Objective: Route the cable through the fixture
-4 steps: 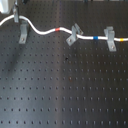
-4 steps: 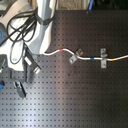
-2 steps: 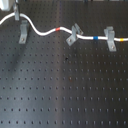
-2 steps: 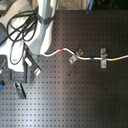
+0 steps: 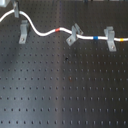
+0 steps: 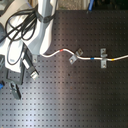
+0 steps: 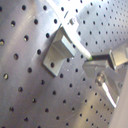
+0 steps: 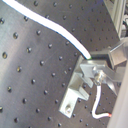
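The white cable [image 5: 45, 32] runs from the first exterior view's left edge, arches up to my gripper [image 5: 16, 9], then drops past the top of the fixture [image 5: 23, 34], a square-set grey clip. Its red band [image 5: 60, 30] lies beyond the clip. In both wrist views the gripper [image 7: 95, 67] [image 8: 95, 67] is shut on the cable [image 7: 75, 35] [image 8: 45, 22], held up clear of the fixture [image 7: 56, 51] [image 8: 79, 87]. I cannot tell whether the cable sits in the clip's slot.
The cable [image 6: 90, 58] passes an askew grey clip [image 5: 74, 35] [image 6: 75, 56] and a T-topped clip [image 5: 110, 39] [image 6: 103, 57], with blue [image 5: 96, 37] and yellow [image 5: 120, 39] bands. The dark perforated board [image 5: 65, 90] spans the view. The arm base and black cords [image 6: 22, 27] are on the second exterior view's left.
My gripper has risen slightly with the cable. The other clips and the rest of the cable have not moved.
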